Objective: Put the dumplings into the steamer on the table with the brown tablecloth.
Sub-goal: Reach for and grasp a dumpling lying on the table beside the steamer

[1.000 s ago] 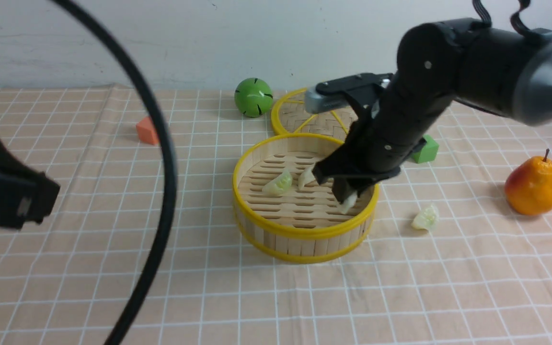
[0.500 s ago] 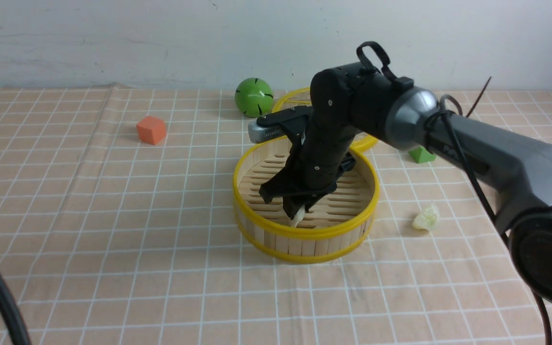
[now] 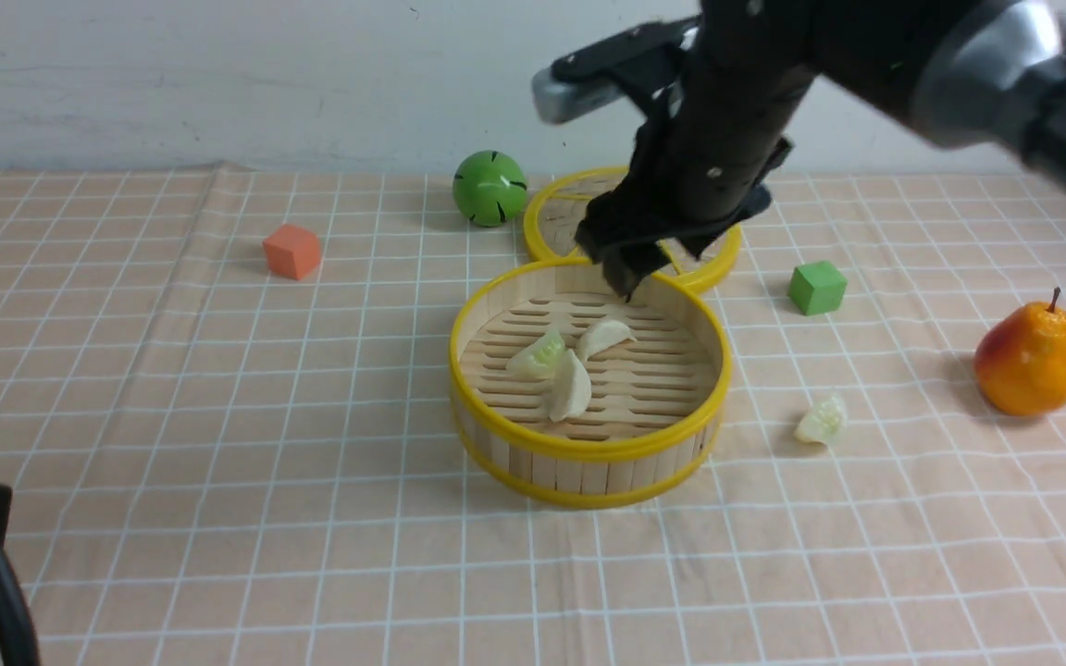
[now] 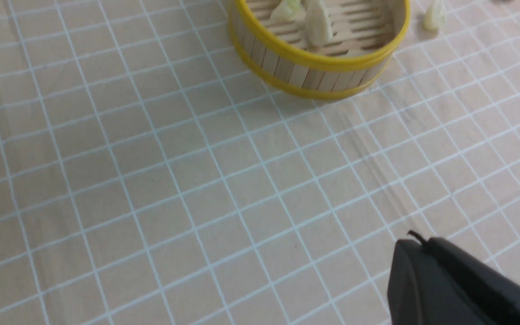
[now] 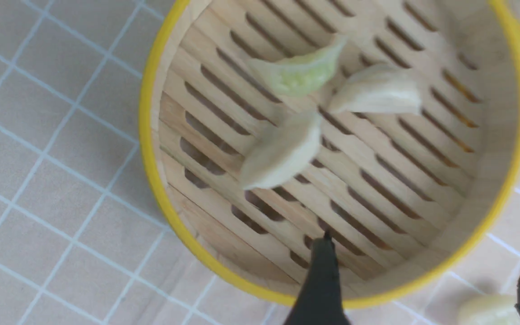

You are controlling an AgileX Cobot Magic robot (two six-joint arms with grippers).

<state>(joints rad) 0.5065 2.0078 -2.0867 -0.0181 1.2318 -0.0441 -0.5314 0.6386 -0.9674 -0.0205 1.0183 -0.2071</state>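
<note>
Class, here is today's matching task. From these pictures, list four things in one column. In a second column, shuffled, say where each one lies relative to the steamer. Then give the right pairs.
Things
1. orange cube
2. pear
3. front whitish dumpling
4. woven lid

Places
A. inside the steamer, on its slatted floor
B. far off to the steamer's right
C. flat, just behind the steamer
D. to the steamer's left and further back

Pairs: 1-D, 2-B, 3-A, 4-C
</note>
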